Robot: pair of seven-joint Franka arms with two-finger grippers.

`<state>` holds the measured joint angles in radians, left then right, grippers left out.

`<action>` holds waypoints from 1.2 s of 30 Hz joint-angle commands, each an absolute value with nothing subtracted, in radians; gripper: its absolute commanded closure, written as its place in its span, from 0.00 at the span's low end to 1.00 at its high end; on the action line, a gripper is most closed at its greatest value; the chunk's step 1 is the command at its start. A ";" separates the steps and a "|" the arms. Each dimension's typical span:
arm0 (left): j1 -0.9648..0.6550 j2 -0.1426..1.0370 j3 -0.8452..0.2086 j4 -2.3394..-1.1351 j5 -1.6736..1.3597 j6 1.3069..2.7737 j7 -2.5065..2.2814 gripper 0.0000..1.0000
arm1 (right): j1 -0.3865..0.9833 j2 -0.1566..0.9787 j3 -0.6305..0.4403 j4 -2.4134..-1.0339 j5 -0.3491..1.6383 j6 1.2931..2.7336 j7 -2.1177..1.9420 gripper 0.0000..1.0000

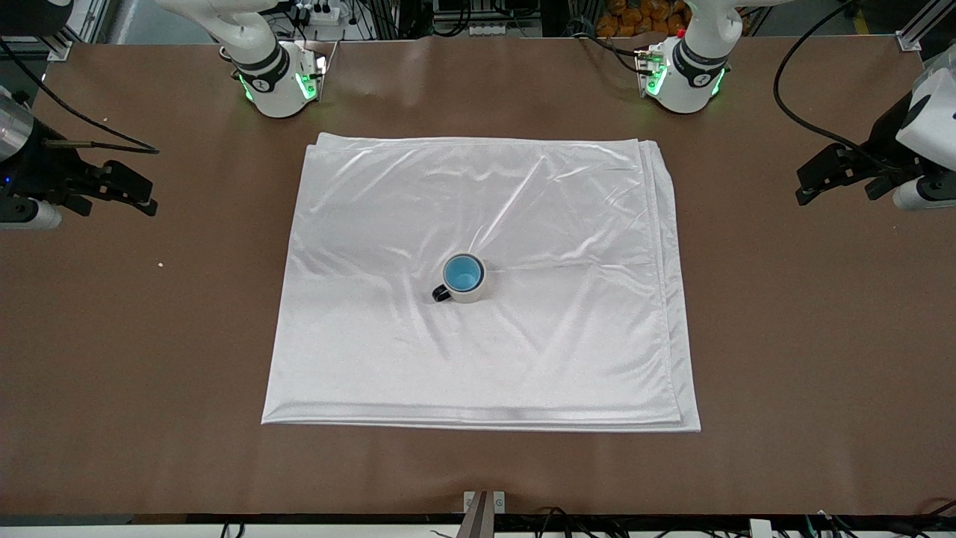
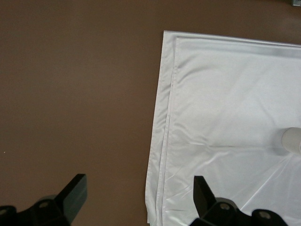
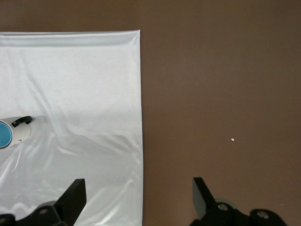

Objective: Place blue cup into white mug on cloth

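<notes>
Blue cup [image 1: 463, 273] sits nested inside white mug [image 1: 467, 279] on cloth [image 1: 373, 359], mid-desk; placement looks done. Left gripper [image 1: 810, 185] and right gripper [image 1: 142, 196] wait wide and empty at the desk's end edges.

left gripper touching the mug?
Apart. Front view: left gripper is over bare table at its end, open; the white mug sits mid-cloth.

I see a shiny, satin-like cloth [image 1: 523, 224], softly wrinkled, a smooth glazed ceramic white mug [image 1: 473, 293], the glossy blue cup [image 1: 462, 273] inside it, a matt brown table [image 1: 806, 314].
</notes>
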<state>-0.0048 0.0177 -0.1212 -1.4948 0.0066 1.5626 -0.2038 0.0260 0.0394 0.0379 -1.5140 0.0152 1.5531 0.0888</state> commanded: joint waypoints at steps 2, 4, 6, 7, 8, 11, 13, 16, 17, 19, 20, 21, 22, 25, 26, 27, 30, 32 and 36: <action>-0.017 -0.005 -0.109 -1.511 -0.012 1.560 -0.212 0.00 | 0.020 0.032 0.046 -1.516 0.005 1.554 0.087 0.00; -0.017 -0.003 -0.109 -1.509 -0.009 1.560 -0.207 0.00 | 0.020 0.032 0.046 -1.516 0.005 1.554 0.087 0.00; -0.015 -0.003 -0.109 -1.509 -0.009 1.560 -0.206 0.00 | 0.020 0.032 0.046 -1.517 0.005 1.554 0.087 0.00; -0.015 -0.002 -0.109 -1.509 -0.006 1.559 -0.204 0.00 | 0.020 0.032 0.046 -1.517 0.005 1.554 0.087 0.00; -0.015 -0.002 -0.109 -1.509 -0.005 1.559 -0.199 0.00 | 0.020 0.032 0.046 -1.517 0.005 1.554 0.087 0.00; -0.015 0.000 -0.107 -1.509 -0.003 1.559 -0.146 0.00 | 0.020 0.032 0.046 -1.517 0.005 1.554 0.087 0.00; -0.014 0.000 -0.106 -1.509 -0.002 1.559 -0.117 0.00 | 0.020 0.032 0.046 -1.517 0.005 1.554 0.087 0.00; -0.014 0.000 -0.092 -1.509 -0.002 1.559 -0.109 0.00 | 0.018 0.032 0.046 -1.517 0.005 1.554 0.087 0.00; -0.014 0.000 -0.091 -1.509 -0.002 1.559 -0.107 0.00 | 0.018 0.032 0.046 -1.517 0.005 1.554 0.087 0.00; -0.014 0.002 -0.091 -1.509 -0.002 1.559 -0.107 0.00 | 0.018 0.032 0.046 -1.517 0.005 1.554 0.087 0.00; -0.014 0.002 -0.091 -1.508 -0.002 1.559 -0.107 0.00 | 0.018 0.032 0.046 -1.517 0.005 1.554 0.087 0.00; -0.014 0.002 -0.091 -1.506 -0.002 1.559 -0.106 0.00 | 0.018 0.032 0.046 -1.519 0.005 1.554 0.087 0.00; -0.015 0.003 -0.091 -1.506 -0.002 1.559 -0.104 0.00 | 0.018 0.032 0.046 -1.519 0.005 1.554 0.087 0.00; -0.017 0.006 -0.091 -1.503 -0.002 1.559 -0.106 0.00 | 0.018 0.032 0.046 -1.519 0.005 1.554 0.087 0.00; -0.018 0.006 -0.091 -1.502 -0.002 1.559 -0.106 0.00 | 0.018 0.032 0.046 -1.519 0.005 1.554 0.087 0.00; -0.018 0.006 -0.091 -1.502 -0.002 1.559 -0.106 0.00 | 0.018 0.032 0.046 -1.519 0.005 1.554 0.087 0.00; -0.018 0.011 -0.089 -1.500 0.000 1.559 -0.106 0.00 | 0.018 0.032 0.046 -1.519 0.005 1.554 0.087 0.00; -0.017 0.012 -0.089 -1.500 0.000 1.559 -0.106 0.00 | 0.018 0.032 0.046 -1.519 0.005 1.554 0.087 0.00; -0.017 0.012 -0.089 -1.500 0.000 1.559 -0.106 0.00 | 0.018 0.032 0.046 -1.519 0.005 1.554 0.087 0.00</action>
